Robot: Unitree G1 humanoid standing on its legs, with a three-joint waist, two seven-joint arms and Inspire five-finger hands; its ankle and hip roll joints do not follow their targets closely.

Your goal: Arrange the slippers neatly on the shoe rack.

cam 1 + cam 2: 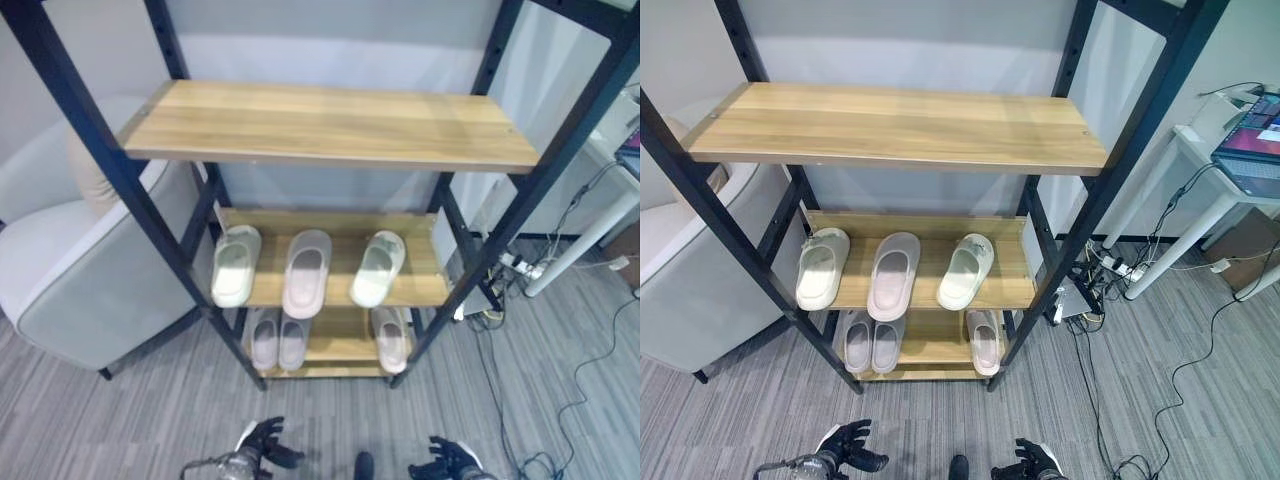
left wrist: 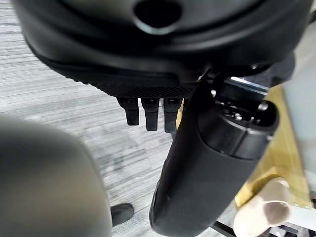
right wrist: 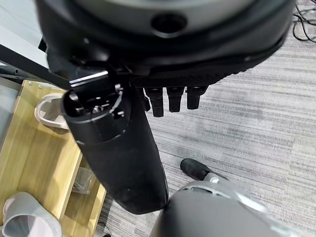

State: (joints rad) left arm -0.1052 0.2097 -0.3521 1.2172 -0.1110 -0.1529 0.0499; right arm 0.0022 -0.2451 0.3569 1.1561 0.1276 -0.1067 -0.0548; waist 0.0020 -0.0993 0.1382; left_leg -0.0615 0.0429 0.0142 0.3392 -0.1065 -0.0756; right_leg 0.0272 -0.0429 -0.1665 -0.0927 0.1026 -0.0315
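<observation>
A tall shoe rack [image 1: 100, 160] of black metal uprights and light wooden boards stands on grey striped carpet [image 1: 120, 410] before a pale wall. A light grey upholstered armchair [image 1: 60, 270] sits to its left, and white table legs [image 1: 1160, 240] with tangled cables rise to its right (a laptop [image 1: 1252, 140] rests on that table).

The top board [image 1: 320, 125] is bare. On the middle shelf [image 1: 425, 285] lie three pale slippers, side by side and apart from one another: a whitish slipper at the left [image 1: 235, 265], a pinkish-grey slipper in the middle [image 1: 306, 272] whose heel juts past the front edge, and a whitish slipper at the right [image 1: 378, 268] turned slightly aslant. On the bottom shelf [image 1: 335, 340] a pair of grey slippers [image 1: 277, 340] lies close together at the left, and a single pale slipper [image 1: 392, 340] lies at the right.

All the slippers rest well apart from both hands, which hang low in front of the rack, over the carpet. The left hand [image 1: 262, 442] shows dark fingers curled loosely inward, holding nothing. The right hand [image 1: 447, 462] is likewise curled and empty, touching no slipper.
</observation>
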